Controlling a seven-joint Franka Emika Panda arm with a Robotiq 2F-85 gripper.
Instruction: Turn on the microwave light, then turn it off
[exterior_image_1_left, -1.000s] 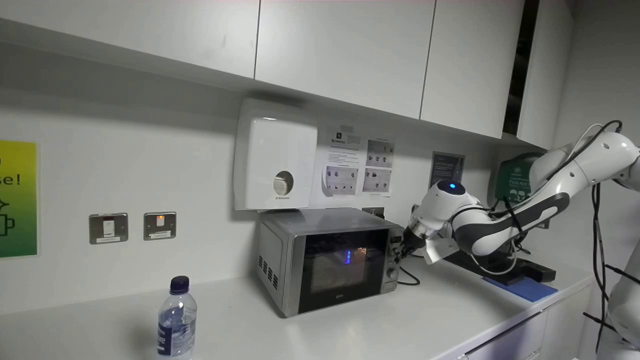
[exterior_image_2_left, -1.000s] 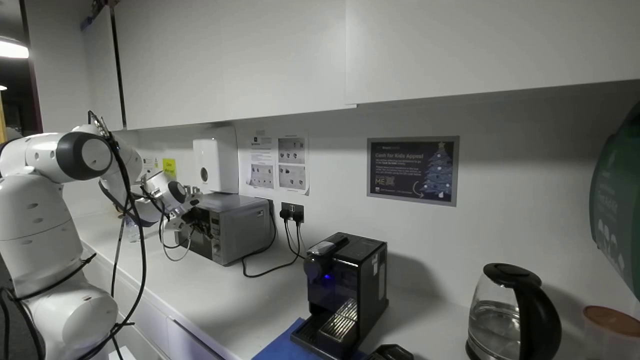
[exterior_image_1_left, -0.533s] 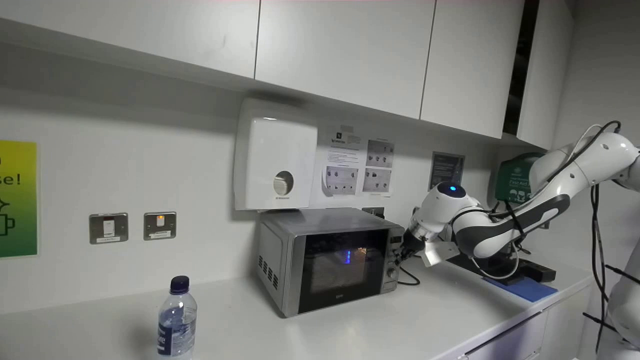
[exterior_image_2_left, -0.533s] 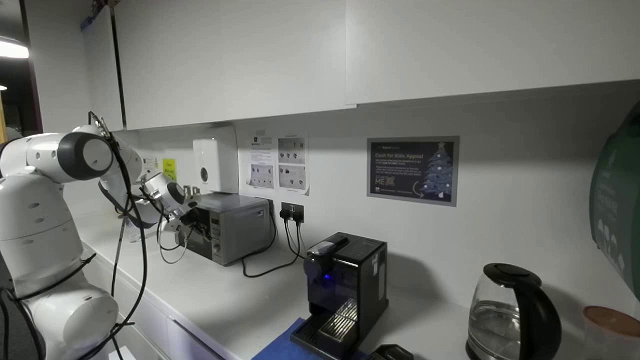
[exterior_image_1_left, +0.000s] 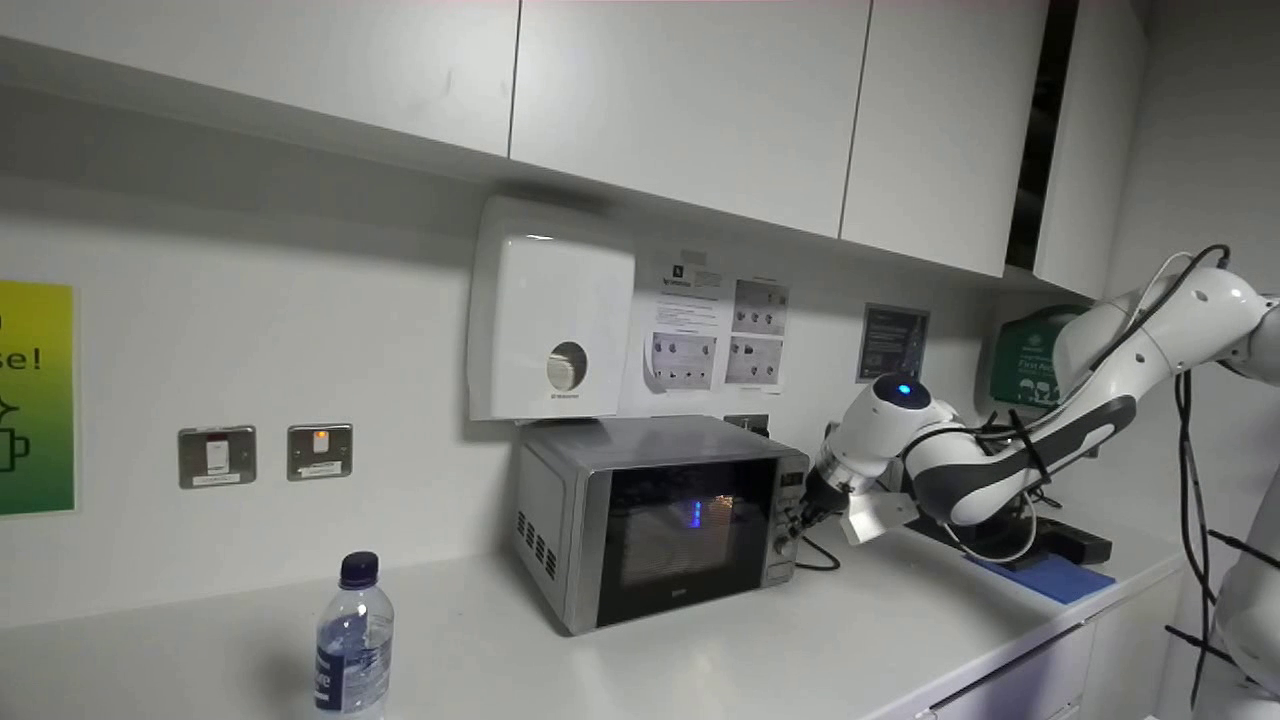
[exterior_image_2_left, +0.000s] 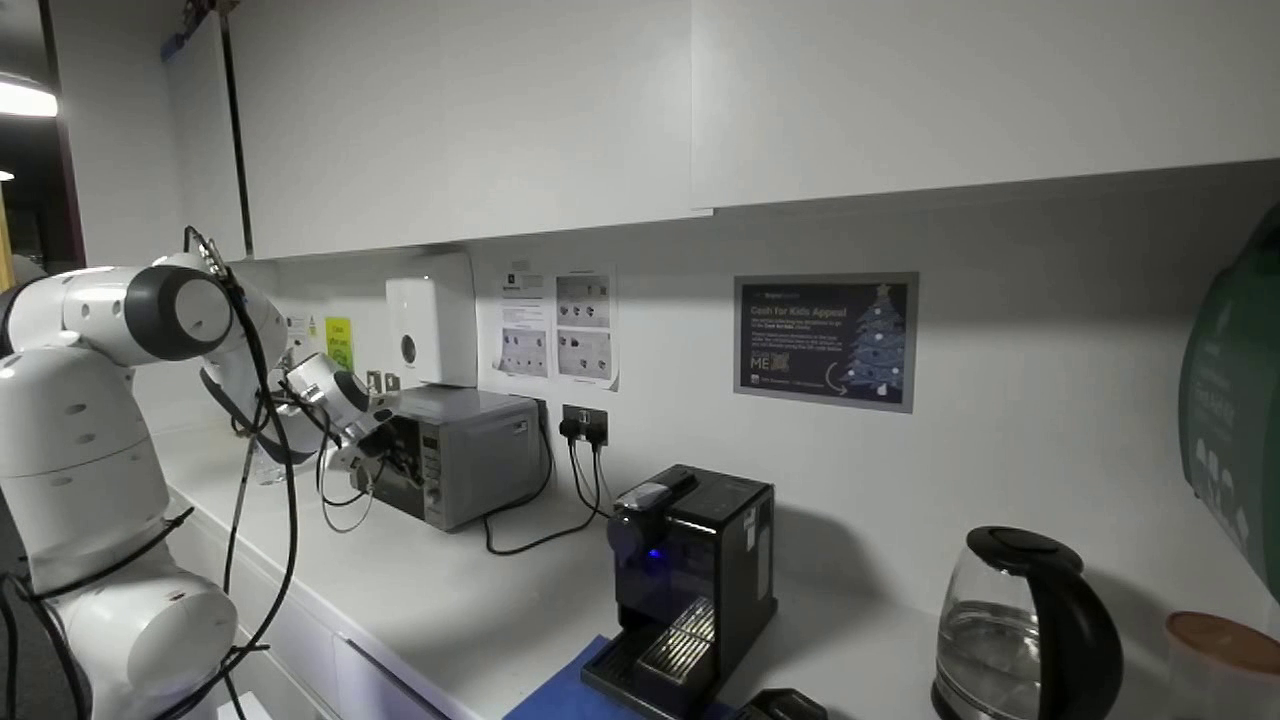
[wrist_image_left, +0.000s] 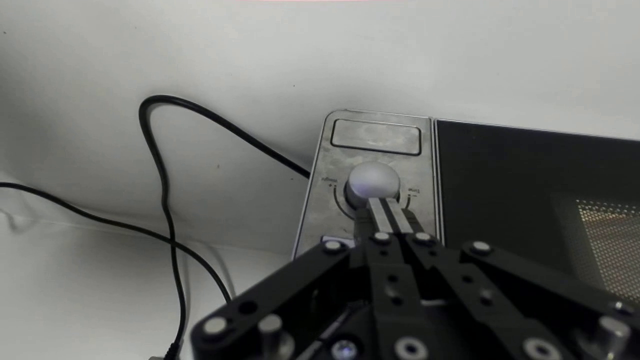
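The microwave (exterior_image_1_left: 665, 530) is a silver-grey box on the counter, with a dark glass door and a control strip on its right; its side shows in an exterior view (exterior_image_2_left: 490, 455). The wrist view, upside down, shows the strip's round knob (wrist_image_left: 373, 180) and a wide flat button (wrist_image_left: 376, 136). My gripper (wrist_image_left: 384, 201) is shut and empty, its fingertips together at the knob's edge. I cannot tell whether they touch it or the panel; they hide part of the strip. The door window has blue and warm glints; whether the inside light is on is unclear.
A white dispenser (exterior_image_1_left: 550, 310) hangs above the microwave, below the wall cabinets (exterior_image_1_left: 680, 100). A water bottle (exterior_image_1_left: 355, 640) stands on the counter. A black coffee machine (exterior_image_2_left: 690, 580) and a glass kettle (exterior_image_2_left: 1020, 620) stand further along. A black cable (wrist_image_left: 165, 185) lies beside the microwave.
The arm's wrist and hand have dropped slightly in the last half second, and the fingertips sit a little lower along the control strip. The gripper appears shut throughout. The microwave has not moved.
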